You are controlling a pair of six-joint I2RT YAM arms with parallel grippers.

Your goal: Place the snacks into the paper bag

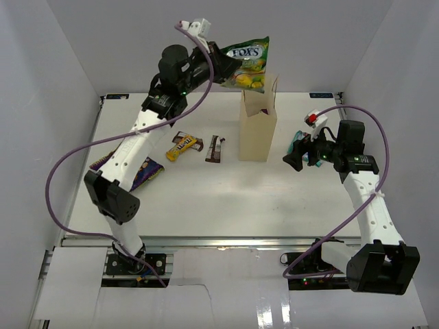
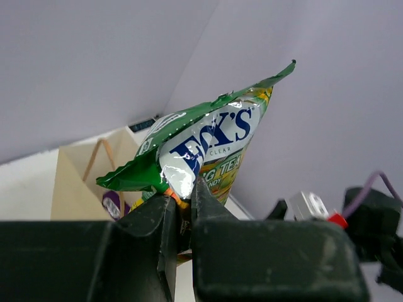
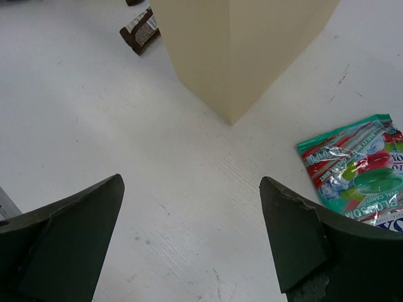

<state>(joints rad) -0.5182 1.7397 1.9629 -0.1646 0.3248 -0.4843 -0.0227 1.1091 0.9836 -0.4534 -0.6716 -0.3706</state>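
Observation:
My left gripper point(image 1: 218, 68) is shut on a corner of a green-yellow candy bag point(image 1: 247, 63), held high above and just left of the open top of the tan paper bag point(image 1: 257, 133). In the left wrist view the candy bag point(image 2: 208, 148) rises from the pinched jaws of the left gripper point(image 2: 182, 201), with the paper bag point(image 2: 75, 182) below and a purple packet point(image 2: 113, 204) inside it. My right gripper point(image 1: 293, 159) hangs open and empty to the right of the paper bag, beside a teal packet point(image 1: 298, 142). In the right wrist view the teal packet point(image 3: 359, 173) lies right of my right gripper point(image 3: 192, 189).
A yellow-brown packet point(image 1: 184, 145) and a dark brown bar point(image 1: 215, 148) lie left of the paper bag. A dark purple bag point(image 1: 140, 171) lies partly under the left arm. White walls close in the table on three sides.

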